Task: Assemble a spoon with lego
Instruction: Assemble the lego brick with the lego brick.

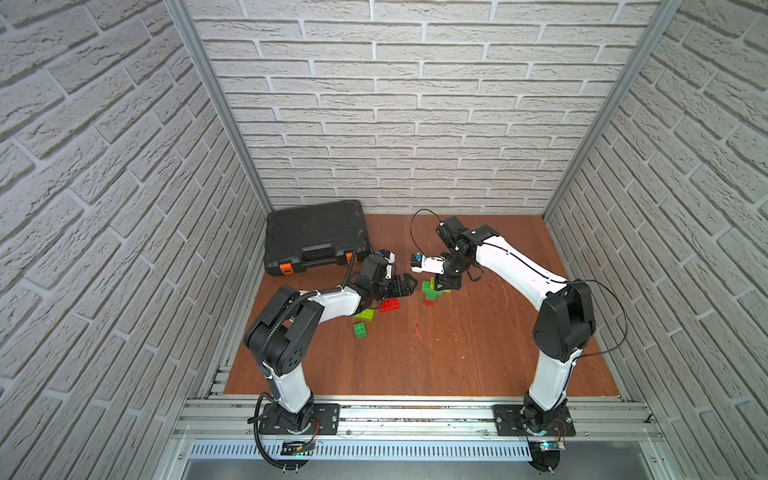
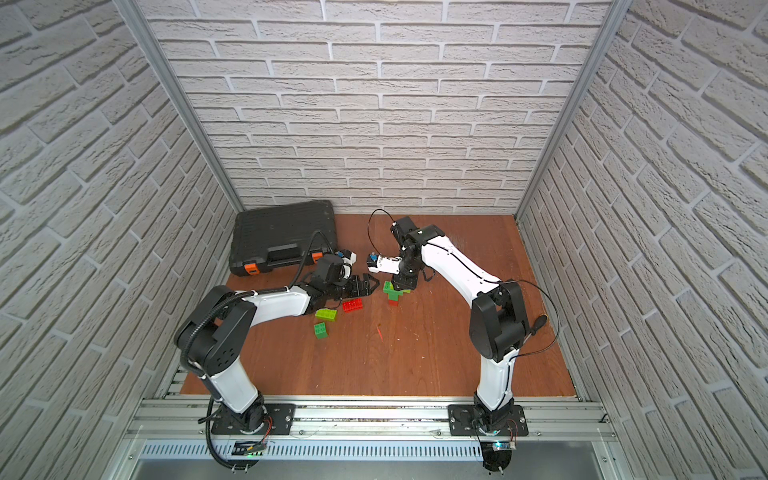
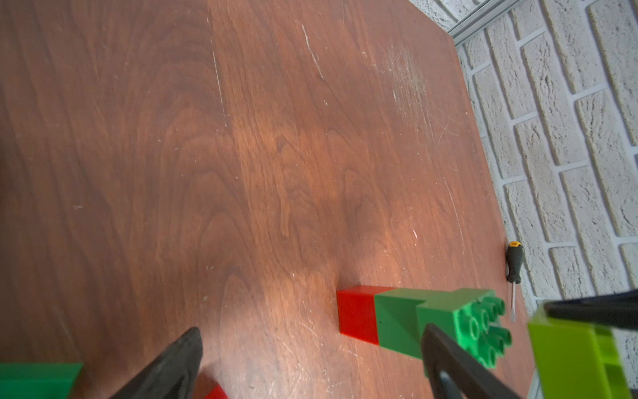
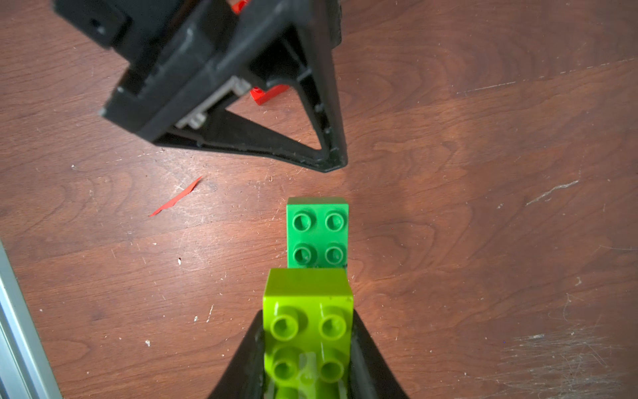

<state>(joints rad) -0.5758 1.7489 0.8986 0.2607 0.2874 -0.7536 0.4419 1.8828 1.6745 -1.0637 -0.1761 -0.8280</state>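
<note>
- Stack at mid-table in both top views: the part-built spoon (image 1: 432, 293) stands upright, red at the foot, dark green above. The right gripper (image 1: 446, 286) hangs directly over it. The left gripper (image 1: 409, 286) sits just beside it, on the side of the loose pieces.
- Same views: a red brick (image 1: 390, 305), a loose lime brick (image 1: 364, 314) and a green brick (image 1: 360, 330) lie apart on the table (image 1: 478, 353) near the left arm. A black case (image 1: 316, 237) sits at the back wall.
- Left wrist view: the left jaws are spread wide with nothing between them, and one finger (image 3: 445, 359) crosses in front of the stack. The studded green top faces the held lime brick (image 3: 573, 355) carried by the other arm. I cannot tell whether they touch. A screwdriver (image 3: 514, 262) lies by the wall.
- Right wrist view: the right jaws are clamped on the held lime brick, studs toward the camera. Four dark green studs of the stack show just past its edge, and the brick edges run near parallel.
- Judgement: the step in hand is seating the held lime brick on the stack's green top.
- To do it well: square the brick over the hidden studs, then press straight along the stack's axis, not at a slant.
- Risk: the stack is tall on a narrow foot and likely to tip under the press. The free left gripper could steady the stem low down first, with its finger clear of the landing spot.
</note>
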